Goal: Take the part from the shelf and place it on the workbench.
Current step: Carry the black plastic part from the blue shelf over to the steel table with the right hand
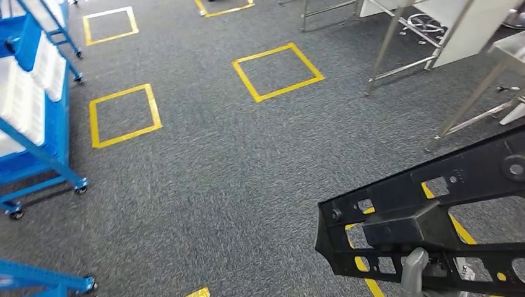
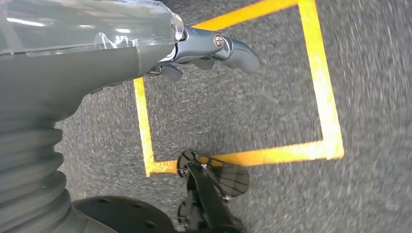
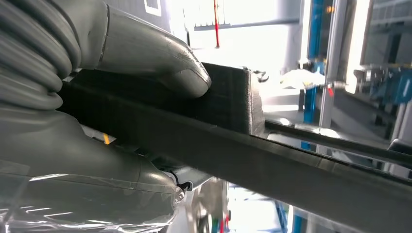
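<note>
A long black plastic part [image 1: 427, 216] with cut-out holes hangs over the grey carpet at the lower right of the head view. My right hand [image 1: 413, 272] grips it from below, a grey finger showing at its near edge. In the right wrist view the thumb [image 3: 160, 58] presses on the black part [image 3: 233, 141] and the fingers wrap under it. My left hand [image 2: 204, 48] hangs above the floor with its fingers loosely curled and nothing in them.
Blue wheeled shelf racks [image 1: 37, 117] with white bins stand at the left. Metal-legged tables [image 1: 433, 55] stand at the far right. Yellow tape squares [image 1: 277, 71] mark the grey carpet, one under my left hand [image 2: 320, 97].
</note>
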